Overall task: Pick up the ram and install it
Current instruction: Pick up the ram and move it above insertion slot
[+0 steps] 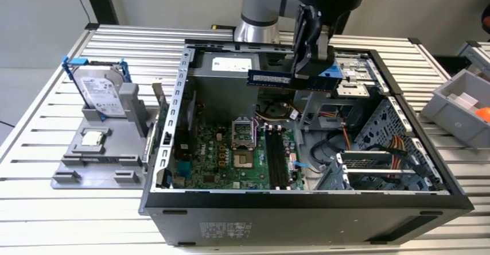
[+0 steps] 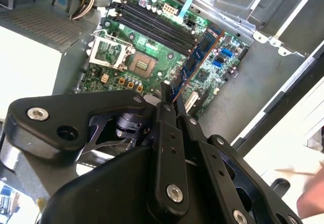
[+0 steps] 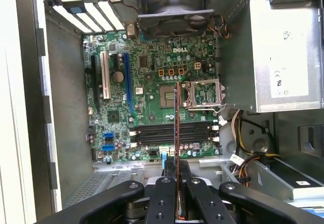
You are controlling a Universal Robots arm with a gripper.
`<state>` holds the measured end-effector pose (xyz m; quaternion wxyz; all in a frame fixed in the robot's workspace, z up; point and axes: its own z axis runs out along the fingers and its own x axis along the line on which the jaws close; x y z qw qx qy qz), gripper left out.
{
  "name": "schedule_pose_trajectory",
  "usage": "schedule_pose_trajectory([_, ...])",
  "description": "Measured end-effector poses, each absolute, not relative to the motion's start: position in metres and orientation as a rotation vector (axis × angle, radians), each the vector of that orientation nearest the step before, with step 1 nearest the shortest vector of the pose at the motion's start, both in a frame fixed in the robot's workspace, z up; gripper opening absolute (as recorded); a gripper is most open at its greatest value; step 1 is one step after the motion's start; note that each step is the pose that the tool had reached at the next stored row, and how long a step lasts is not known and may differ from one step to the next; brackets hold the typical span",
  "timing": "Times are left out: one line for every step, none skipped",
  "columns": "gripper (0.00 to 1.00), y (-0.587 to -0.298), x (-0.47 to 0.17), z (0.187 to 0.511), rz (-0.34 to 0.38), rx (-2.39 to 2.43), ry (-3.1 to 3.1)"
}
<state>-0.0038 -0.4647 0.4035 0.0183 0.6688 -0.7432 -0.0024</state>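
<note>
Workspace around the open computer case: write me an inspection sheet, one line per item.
Surface: slatted metal table carrying the open computer case.
Job's things: ram held in the air above the case; the motherboard's black slots look empty.
Clutter: hard drive upright in a grey holder, with a processor chip lying on the holder; grey bin at the exterior view's right.
Grippers: gripper shut on the ram.
Cables: coloured wires inside the case.
Surroundings: plain grey background behind the table.
</note>
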Motion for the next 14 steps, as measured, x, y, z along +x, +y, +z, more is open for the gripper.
schedule_pose_trajectory([0.00, -0.4647, -0.0038, 0.4035, -0.007, 2.077, -2.308])
schedule_pose_trajectory([0.00, -0.4646, -0.0038, 0.4035, -0.007, 2.077, -2.308])
schedule_pose_trajectory([0.00, -0.4646, -0.0038, 0.4035, -0.007, 2.077, -2.308])
schedule_pose_trajectory([0.00, -0.4646, -0.0038, 0.4035, -0.007, 2.077, -2.308])
schedule_pose_trajectory([0.00, -0.4646, -0.0038, 0.4035, -0.007, 2.077, -2.308])
schedule_pose_trajectory([0.00, -0.4646, -0.0038, 0.4034, -0.007, 2.077, -2.308])
schedule_pose_trajectory([0.00, -0.4645, -0.0038, 0.4034, -0.007, 2.077, -2.308])
schedule_pose_trajectory([0.00, -0.4645, -0.0038, 0.4034, -0.007, 2.077, -2.308])
schedule_pose_trajectory([0.00, -0.4644, -0.0038, 0.4034, -0.007, 2.077, -2.308])
schedule_pose_trajectory([0.00, -0.4644, -0.0038, 0.4034, -0.007, 2.077, -2.308])
schedule_pose_trajectory([0.00, -0.4644, -0.0038, 0.4034, -0.007, 2.077, -2.308])
schedule_pose_trajectory([0.00, -0.4644, -0.0038, 0.4034, -0.007, 2.077, -2.308])
schedule_pose_trajectory([0.00, -0.4644, -0.0038, 0.4034, -0.007, 2.077, -2.308])
schedule_pose_trajectory([0.00, -0.4644, -0.0038, 0.4034, -0.007, 2.077, -2.308])
